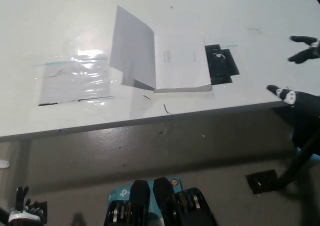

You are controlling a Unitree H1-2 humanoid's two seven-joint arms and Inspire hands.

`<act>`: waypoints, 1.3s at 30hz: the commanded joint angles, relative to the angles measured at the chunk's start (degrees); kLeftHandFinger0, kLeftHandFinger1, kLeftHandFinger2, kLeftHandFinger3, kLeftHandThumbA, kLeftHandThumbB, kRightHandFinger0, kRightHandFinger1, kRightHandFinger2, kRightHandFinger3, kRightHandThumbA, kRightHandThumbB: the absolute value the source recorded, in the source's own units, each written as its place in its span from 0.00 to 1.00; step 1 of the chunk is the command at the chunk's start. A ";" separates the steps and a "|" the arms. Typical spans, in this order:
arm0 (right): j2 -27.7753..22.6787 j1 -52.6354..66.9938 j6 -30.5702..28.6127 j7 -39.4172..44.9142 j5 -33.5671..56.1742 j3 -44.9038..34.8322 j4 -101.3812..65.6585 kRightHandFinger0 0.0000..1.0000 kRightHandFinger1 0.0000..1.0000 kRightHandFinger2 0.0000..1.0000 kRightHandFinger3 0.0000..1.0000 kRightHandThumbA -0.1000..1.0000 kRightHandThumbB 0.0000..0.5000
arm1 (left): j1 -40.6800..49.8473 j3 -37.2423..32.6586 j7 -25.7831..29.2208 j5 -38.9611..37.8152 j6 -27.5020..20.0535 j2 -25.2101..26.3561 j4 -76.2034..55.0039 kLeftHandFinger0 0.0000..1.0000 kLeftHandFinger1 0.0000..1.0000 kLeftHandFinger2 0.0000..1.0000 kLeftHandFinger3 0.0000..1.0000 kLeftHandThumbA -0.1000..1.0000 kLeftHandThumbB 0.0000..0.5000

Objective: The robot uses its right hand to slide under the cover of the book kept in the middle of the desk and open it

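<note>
The white left hand point(21, 212) rests at the bottom left corner, mostly cut off, and I cannot tell if it is spread or closed; far to its upper right, the book point(162, 61) lies on the white desk point(60, 16) with its cover point(132, 48) standing half raised. A black patch point(221, 66) touches the book's right edge; the black right hand point(300, 88) is well apart to the right of the book, at the desk edge, with fingers spread and holding nothing.

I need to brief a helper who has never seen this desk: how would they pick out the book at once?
On the white desk, look near the middle of its front edge. The book lies there, white, its cover lifted and standing up on its left side. Unlike the flat shiny plastic sheet to its left and the black patch on its right, it stands open.
</note>
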 commanded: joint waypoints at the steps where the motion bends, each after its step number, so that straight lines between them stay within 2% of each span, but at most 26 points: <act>1: 0.98 0.10 -1.27 -5.46 5.32 -2.73 1.91 0.50 0.44 0.49 0.76 0.99 0.25 | -0.85 0.47 -1.03 -0.35 -1.52 1.68 -1.24 1.00 0.98 0.95 0.99 1.00 0.07; 2: 1.05 0.16 -1.45 -5.84 5.44 -2.97 2.31 0.48 0.44 0.48 0.76 0.99 0.25 | -0.99 0.53 -1.27 -0.37 -1.62 1.86 -0.72 1.00 0.97 0.94 0.99 1.00 0.09; 3: 1.04 0.51 -2.61 -7.45 5.44 -3.88 4.36 0.43 0.40 0.46 0.75 1.00 0.29 | -1.01 0.52 -2.26 -0.50 -1.88 2.11 0.05 1.00 1.00 0.96 1.00 1.00 0.05; 4: 1.17 0.53 -3.27 -8.41 5.79 -4.37 5.51 0.39 0.37 0.44 0.73 1.00 0.27 | -0.73 0.32 -2.53 -0.43 -1.74 1.98 -0.31 1.00 1.00 0.99 1.00 1.00 0.03; 5: 1.30 0.61 -3.24 -8.72 6.23 -4.69 6.14 0.39 0.37 0.44 0.72 1.00 0.25 | -0.55 0.18 -2.43 -0.32 -1.53 1.87 -0.81 1.00 1.00 0.99 1.00 1.00 0.02; 7: 1.29 0.47 -2.88 -9.36 6.70 -5.03 7.49 0.38 0.36 0.43 0.71 1.00 0.28 | -0.86 0.49 -1.50 -0.36 -1.74 1.82 -0.44 0.99 0.97 0.97 1.00 1.00 0.02; 8: 1.63 0.60 -2.21 -9.98 6.92 -5.41 8.08 0.38 0.35 0.42 0.71 1.00 0.30 | -1.02 0.59 -1.66 -0.40 -2.06 1.95 0.05 0.99 0.97 0.97 1.00 1.00 0.02; 10: 2.25 0.95 -2.15 -12.55 6.50 -6.26 10.90 0.34 0.33 0.40 0.70 1.00 0.27 | -0.96 0.81 -2.62 -1.06 -2.11 1.86 -0.23 1.00 1.00 1.00 1.00 1.00 0.01; 15: 3.05 1.33 -3.88 -15.74 8.63 -7.74 17.12 0.36 0.34 0.39 0.70 0.99 0.19 | -0.88 0.67 -3.17 -1.07 -2.21 2.06 0.02 1.00 1.00 1.00 1.00 1.00 0.01; 17: 3.33 1.12 -3.72 -16.62 9.70 -8.25 19.62 0.36 0.33 0.39 0.69 0.99 0.21 | -1.14 0.76 -2.61 -1.05 -2.28 1.88 -0.07 1.00 1.00 1.00 1.00 1.00 0.00; 19: 3.66 1.02 -3.53 -17.81 9.89 -8.38 21.80 0.31 0.32 0.38 0.68 1.00 0.27 | -1.07 0.46 -2.33 -0.68 -2.22 1.73 -0.48 1.00 1.00 1.00 1.00 1.00 0.00; 21: 3.59 1.04 -3.74 -18.23 10.13 -8.21 22.33 0.30 0.31 0.38 0.68 1.00 0.26 | -1.01 0.47 -2.38 -0.78 -2.14 1.67 -0.68 1.00 1.00 1.00 1.00 1.00 0.00; 22: 4.64 1.22 -2.30 -18.69 11.35 -8.82 25.29 0.33 0.34 0.43 0.75 1.00 0.25 | -1.03 0.60 -3.03 -0.98 -2.44 1.87 0.28 1.00 1.00 1.00 1.00 1.00 0.00; 27: 5.79 1.34 -2.28 -19.99 13.83 -9.81 28.31 0.38 0.38 0.48 0.78 1.00 0.26 | -0.75 0.69 -3.20 -1.20 -2.34 1.61 -0.23 1.00 1.00 1.00 1.00 1.00 0.00; 31: 6.94 0.94 -3.54 -22.52 16.39 -11.65 31.97 0.33 0.34 0.44 0.74 1.00 0.28 | -0.45 0.72 -3.50 -1.30 -2.39 1.61 -0.18 1.00 1.00 1.00 1.00 1.00 0.00; 33: 7.48 0.65 -2.90 -23.60 17.32 -12.55 33.60 0.36 0.34 0.45 0.78 1.00 0.26 | -0.60 0.88 -3.39 -1.34 -2.60 1.63 0.14 1.00 1.00 1.00 1.00 1.00 0.00; 36: 8.08 0.93 -1.83 -23.94 18.52 -13.34 34.31 0.37 0.35 0.45 0.81 1.00 0.25 | -0.80 1.11 -2.93 -1.47 -2.50 1.63 0.40 1.00 1.00 1.00 1.00 1.00 0.00; 38: 8.04 0.92 -2.59 -24.56 19.22 -13.54 36.00 0.35 0.35 0.45 0.80 1.00 0.27 | -0.61 1.05 -3.19 -1.48 -2.51 1.48 0.23 1.00 1.00 1.00 1.00 1.00 0.01; 39: 8.60 0.57 -2.89 -24.79 21.25 -14.49 37.51 0.32 0.33 0.43 0.79 1.00 0.31 | -0.42 0.96 -2.97 -1.39 -2.37 1.33 -0.28 1.00 1.00 1.00 1.00 1.00 0.02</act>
